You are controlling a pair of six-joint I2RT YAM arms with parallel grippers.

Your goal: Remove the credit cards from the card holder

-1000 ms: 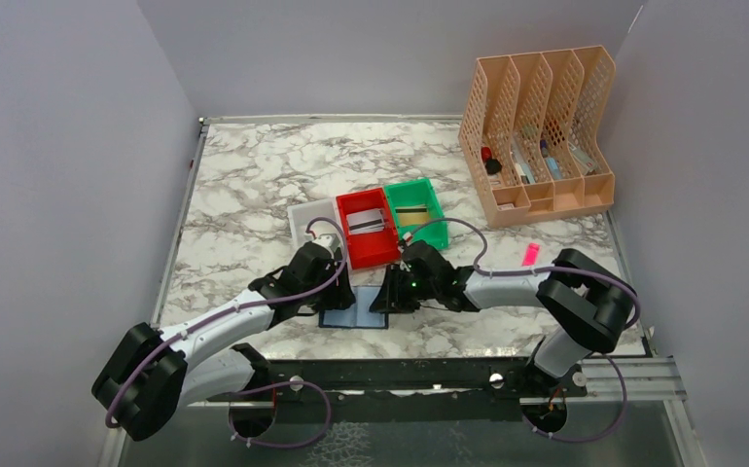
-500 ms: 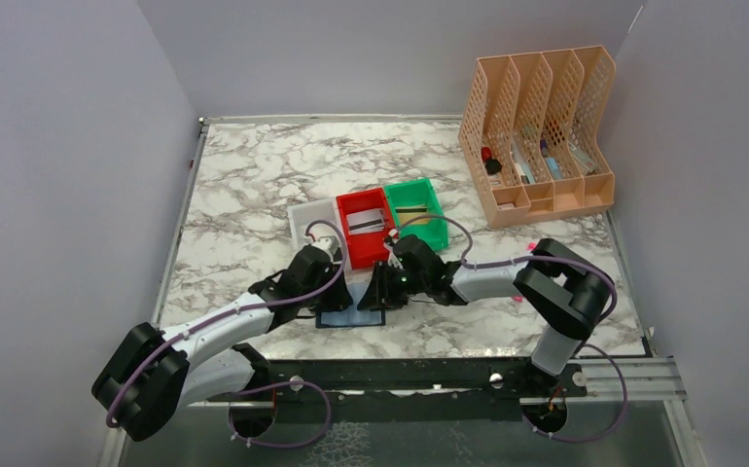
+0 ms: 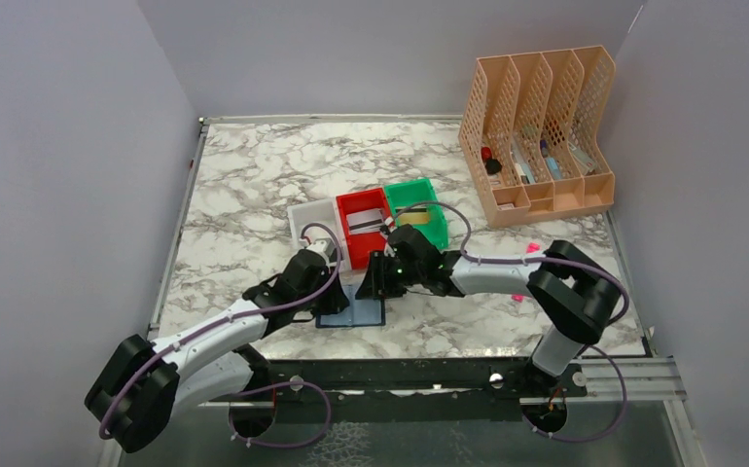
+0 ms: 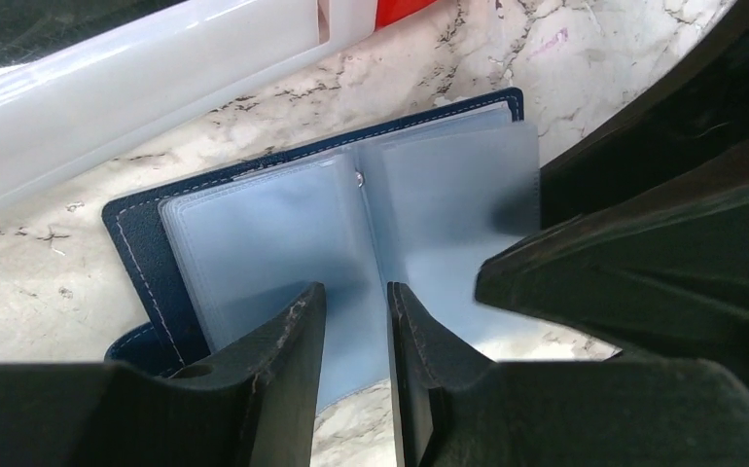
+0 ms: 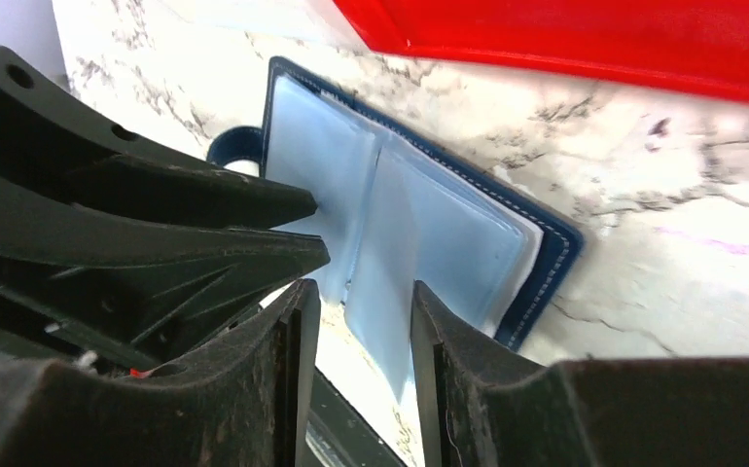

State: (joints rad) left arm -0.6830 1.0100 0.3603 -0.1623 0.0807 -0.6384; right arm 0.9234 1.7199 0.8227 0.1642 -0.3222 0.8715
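2 hands met over open card holder [image 4: 351,214], flat on table [image 3: 254,185] near front edge, long axis left-right. Left hand [image 4: 356,321] reached from left, right hand [image 5: 361,311] from right, equally near. Both narrow-gapped, nothing visibly gripped. Sleeves [image 4: 264,243] showed no credit cards.

Navy card holder [image 4: 254,229] — open, flat

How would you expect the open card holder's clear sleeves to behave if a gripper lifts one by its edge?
Probably floppy: the sleeves look thin and curve loosely off the card holder. Likely slippery too, given their glossy sheen. Lying flat and open, it should slide rather than tip.
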